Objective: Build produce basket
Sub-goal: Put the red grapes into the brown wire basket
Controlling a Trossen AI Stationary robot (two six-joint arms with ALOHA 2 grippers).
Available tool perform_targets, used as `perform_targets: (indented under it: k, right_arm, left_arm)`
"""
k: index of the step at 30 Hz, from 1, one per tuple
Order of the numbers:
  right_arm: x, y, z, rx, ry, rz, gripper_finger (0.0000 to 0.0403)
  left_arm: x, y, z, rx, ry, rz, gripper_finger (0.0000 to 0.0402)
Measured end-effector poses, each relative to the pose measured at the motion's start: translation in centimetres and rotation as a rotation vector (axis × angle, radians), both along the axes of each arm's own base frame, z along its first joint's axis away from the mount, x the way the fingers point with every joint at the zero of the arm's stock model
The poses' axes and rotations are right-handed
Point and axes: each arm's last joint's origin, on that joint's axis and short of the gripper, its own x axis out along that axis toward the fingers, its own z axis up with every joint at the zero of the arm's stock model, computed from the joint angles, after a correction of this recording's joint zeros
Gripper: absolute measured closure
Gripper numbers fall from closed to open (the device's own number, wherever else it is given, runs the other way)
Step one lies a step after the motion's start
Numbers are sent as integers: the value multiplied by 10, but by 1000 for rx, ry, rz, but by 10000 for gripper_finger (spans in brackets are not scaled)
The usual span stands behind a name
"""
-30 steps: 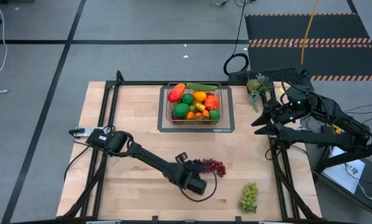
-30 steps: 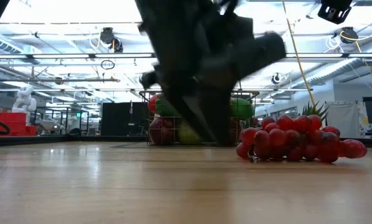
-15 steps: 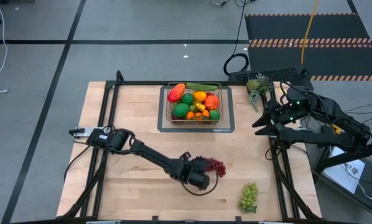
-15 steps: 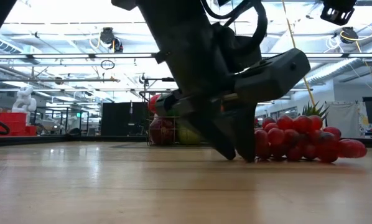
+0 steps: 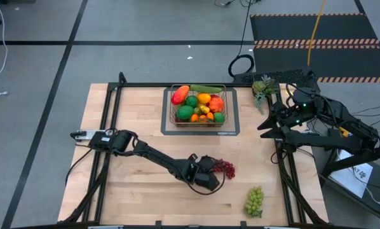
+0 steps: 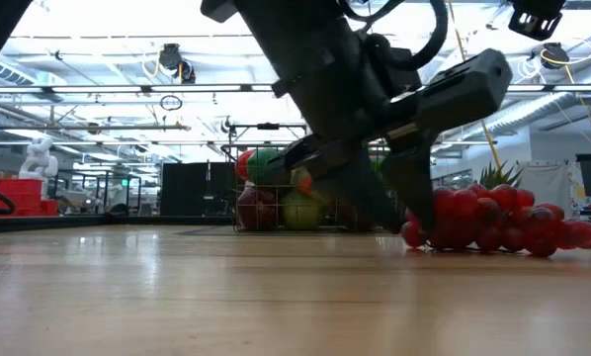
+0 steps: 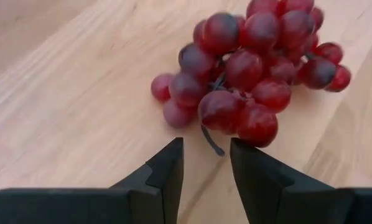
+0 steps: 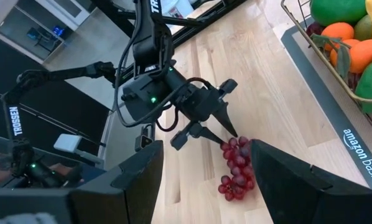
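Most of the produce sits piled in the wire basket (image 5: 199,105) on its mat at the table's far side. Two bunches remain outside it: the red grapes (image 7: 254,62) and the green grapes (image 5: 254,201), the latter near the front edge. My left gripper (image 7: 204,163) is narrowly parted, empty, just short of the red grapes' stem. My right gripper (image 8: 201,180) waits spread just inside the table's right edge.

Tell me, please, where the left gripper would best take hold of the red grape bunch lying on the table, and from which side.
Probably at the near end of the red grape bunch, where the dark stem curls out. The left gripper is open and already faces that end, stem tip between its fingers. The bunch lies flat and lumpy, so closing low across the stem and nearest grapes seems safer than pinching one round grape.
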Motion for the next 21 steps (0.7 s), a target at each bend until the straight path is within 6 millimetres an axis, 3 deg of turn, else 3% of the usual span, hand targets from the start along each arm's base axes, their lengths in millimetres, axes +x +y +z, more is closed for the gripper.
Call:
perform_targets:
  k: [8,15,21]
  right_arm:
    - [0,0,0,-1,0,-1,170]
    - [0,0,0,1,1,-3,170]
    - [0,0,0,7,4,-5,170]
  left_arm:
    - [13,18,8,31,-103,58,268]
    - [30,56,14,47,-189,111,268]
    - [36,93,17,26,-156,68,268]
